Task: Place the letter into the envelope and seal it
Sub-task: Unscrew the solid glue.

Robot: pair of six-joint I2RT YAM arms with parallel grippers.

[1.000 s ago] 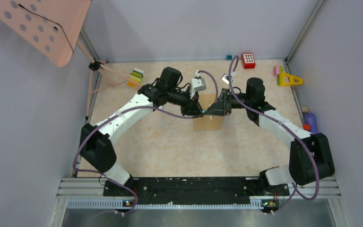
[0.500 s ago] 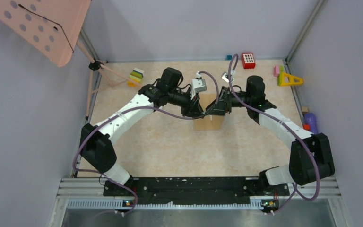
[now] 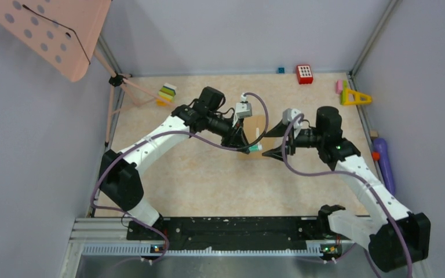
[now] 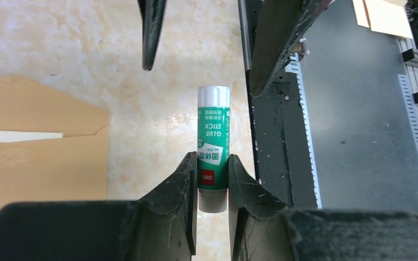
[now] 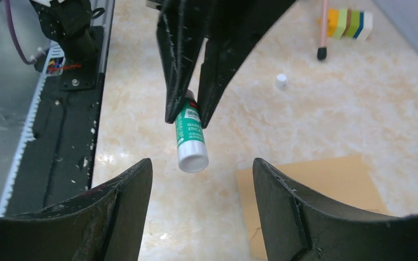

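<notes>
The tan envelope (image 3: 256, 126) lies flat at mid-table, partly under the grippers. It also shows in the left wrist view (image 4: 38, 157) and the right wrist view (image 5: 315, 185). A thin white strip (image 4: 19, 136) shows at its mouth. My left gripper (image 3: 254, 148) is shut on a green glue stick (image 4: 213, 144) and holds it above the table beside the envelope. The stick's pale end (image 5: 192, 159) points at my right gripper (image 3: 271, 152). That gripper (image 5: 201, 187) is open and empty, a short way from the stick.
A small white cylinder (image 5: 281, 81) stands on the table beyond the stick. Coloured blocks (image 3: 167, 92), a pink stand (image 3: 52, 35), a red block (image 3: 304, 74), a yellow triangle (image 3: 355, 97) and a purple object (image 3: 382, 153) sit at the edges. A black rail (image 3: 226, 226) runs along the near edge.
My right arm has pulled back to the right, away from the left gripper it met over the envelope. The left gripper has shifted slightly nearer with the glue stick.
</notes>
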